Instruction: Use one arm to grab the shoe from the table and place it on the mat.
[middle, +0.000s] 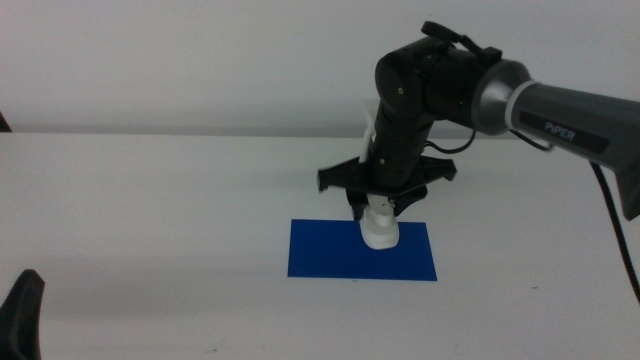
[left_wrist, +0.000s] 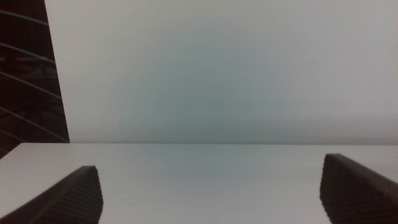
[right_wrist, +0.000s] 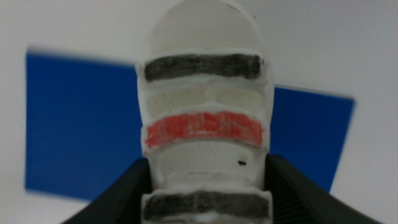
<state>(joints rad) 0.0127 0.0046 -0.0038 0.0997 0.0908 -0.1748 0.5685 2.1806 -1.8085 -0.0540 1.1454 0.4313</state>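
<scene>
The right arm (middle: 560, 110) reaches in from the right and points down over the dark-blue mat (middle: 330, 255). My right gripper (middle: 378, 208) is shut on the white shoe (middle: 380, 232), which hangs with one end down over the mat, a little right of its middle. In the right wrist view the shoe (right_wrist: 204, 118) fills the middle, with grey and red straps, held between the two jaws, over the mat (right_wrist: 81, 124). My left gripper (left_wrist: 211, 193) is open and empty, low at the table's (middle: 150, 220) near left edge.
The left gripper's dark tip (middle: 25, 310) shows at the bottom left corner of the middle view. A plain white wall stands behind the table.
</scene>
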